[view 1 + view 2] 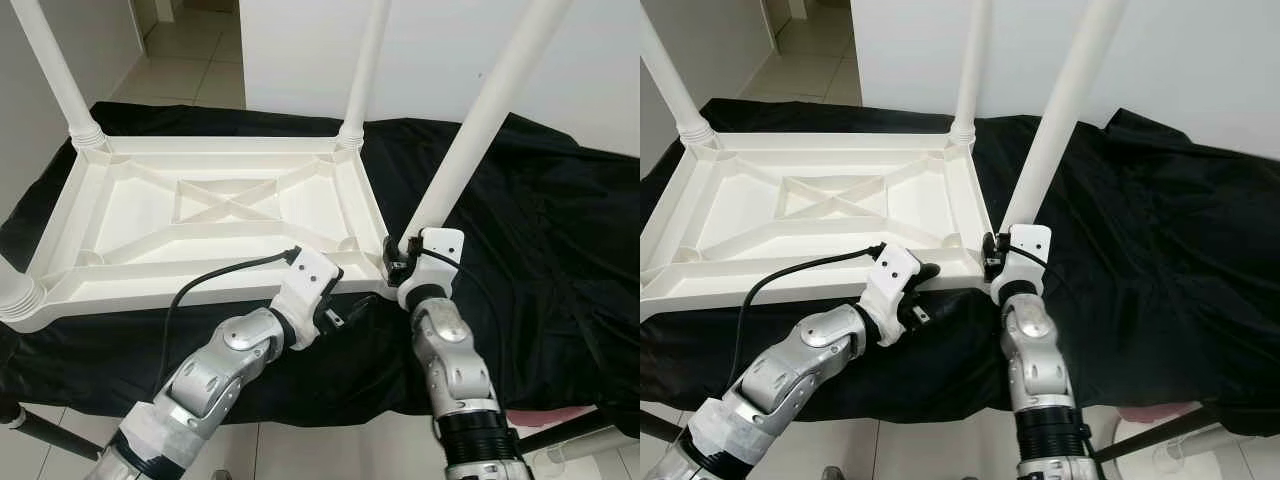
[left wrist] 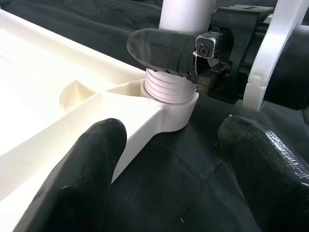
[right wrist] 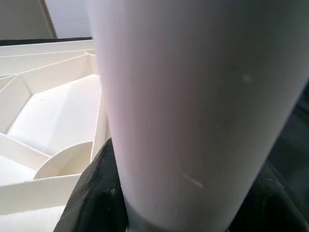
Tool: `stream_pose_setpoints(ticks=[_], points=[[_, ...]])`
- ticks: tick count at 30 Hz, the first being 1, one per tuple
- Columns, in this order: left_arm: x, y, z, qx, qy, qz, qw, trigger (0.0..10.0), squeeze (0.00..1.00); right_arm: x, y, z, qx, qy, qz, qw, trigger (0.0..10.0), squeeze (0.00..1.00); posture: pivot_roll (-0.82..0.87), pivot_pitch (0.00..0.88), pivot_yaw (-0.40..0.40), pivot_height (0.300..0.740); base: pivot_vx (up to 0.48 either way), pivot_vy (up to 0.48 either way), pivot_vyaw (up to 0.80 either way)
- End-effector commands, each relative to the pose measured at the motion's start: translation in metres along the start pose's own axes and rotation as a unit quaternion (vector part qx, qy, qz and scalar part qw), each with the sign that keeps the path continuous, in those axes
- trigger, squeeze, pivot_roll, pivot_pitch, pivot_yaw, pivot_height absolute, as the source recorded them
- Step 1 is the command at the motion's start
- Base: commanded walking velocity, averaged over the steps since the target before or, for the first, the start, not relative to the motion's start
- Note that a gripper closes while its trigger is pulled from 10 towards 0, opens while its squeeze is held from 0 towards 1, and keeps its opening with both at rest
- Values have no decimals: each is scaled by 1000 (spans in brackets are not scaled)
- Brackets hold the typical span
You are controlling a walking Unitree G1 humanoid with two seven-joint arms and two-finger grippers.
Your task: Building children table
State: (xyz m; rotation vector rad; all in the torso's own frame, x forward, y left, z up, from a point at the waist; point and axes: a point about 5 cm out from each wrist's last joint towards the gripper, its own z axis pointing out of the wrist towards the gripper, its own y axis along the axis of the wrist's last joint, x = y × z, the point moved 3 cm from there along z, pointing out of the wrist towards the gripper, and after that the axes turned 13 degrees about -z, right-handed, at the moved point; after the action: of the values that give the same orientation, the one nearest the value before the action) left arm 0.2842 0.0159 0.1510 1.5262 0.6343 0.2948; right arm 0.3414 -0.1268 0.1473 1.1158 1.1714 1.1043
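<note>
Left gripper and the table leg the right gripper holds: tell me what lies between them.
In the left wrist view, between the open left gripper and the table leg lie the tabletop's corner socket and black cloth. The right gripper clasps the leg.

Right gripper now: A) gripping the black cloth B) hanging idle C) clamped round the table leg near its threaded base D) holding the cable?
C: the right gripper has its fingers round the white leg just above the threads at the corner socket of the upturned tabletop; the left gripper sits open at the tabletop's edge nearby.
</note>
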Motion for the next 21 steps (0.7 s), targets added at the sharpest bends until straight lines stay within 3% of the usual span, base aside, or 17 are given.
stream_pose_setpoints(ticks=[1, 4, 5, 7, 8, 18, 19, 20, 21], points=[[-15, -2, 0, 15, -68, 1, 998, 10000, 0, 6, -21, -7, 51, -4, 21, 999, 10000, 0, -3, 78, -64, 740, 0, 0, 0], [-16, -2, 0, 15, -68, 0, 998, 10000, 0, 8, -17, -8, 48, 1, 21, 999, 10000, 0, -6, 79, -66, 740, 0, 0, 0], [-15, -2, 0, 16, -68, 1, 998, 10000, 0, 4, -15, -7, 39, 7, 21, 999, 10000, 631, -7, 79, -68, 740, 0, 0, 0], [-15, -3, 0, 16, -68, 2, 998, 10000, 0, 3, -14, -7, 37, 6, 18, 999, 10000, 631, -7, 79, -68, 740, 0, 0, 0], [-15, -3, 0, 16, -67, 2, 998, 10000, 0, 3, -13, -7, 36, 5, 16, 999, 10000, 1000, -7, 79, -69, 740, 0, 0, 0], [-15, -2, 1, 13, -65, 1, 998, 10000, 0, -3, -8, -7, 13, 43, 14, 999, 10000, 1000, -5, 76, -72, 740, 0, 0, 0], [-15, -2, 1, 12, -64, 1, 998, 10000, 0, -4, -7, -7, 7, 58, 11, 998, 10000, 392, -4, 77, -71, 740, 0, 0, 0], [-14, -2, 1, 12, -64, 1, 998, 10000, 0, -6, -7, -7, 2, 75, 7, 997, 10000, 0, -4, 77, -71, 740, 0, 0, 0], [-14, -2, 0, 12, -64, 1, 998, 10000, 0, -6, -7, -7, -1, 85, 5, 996, 10000, 0, -4, 77, -71, 740, 0, 0, 0]])
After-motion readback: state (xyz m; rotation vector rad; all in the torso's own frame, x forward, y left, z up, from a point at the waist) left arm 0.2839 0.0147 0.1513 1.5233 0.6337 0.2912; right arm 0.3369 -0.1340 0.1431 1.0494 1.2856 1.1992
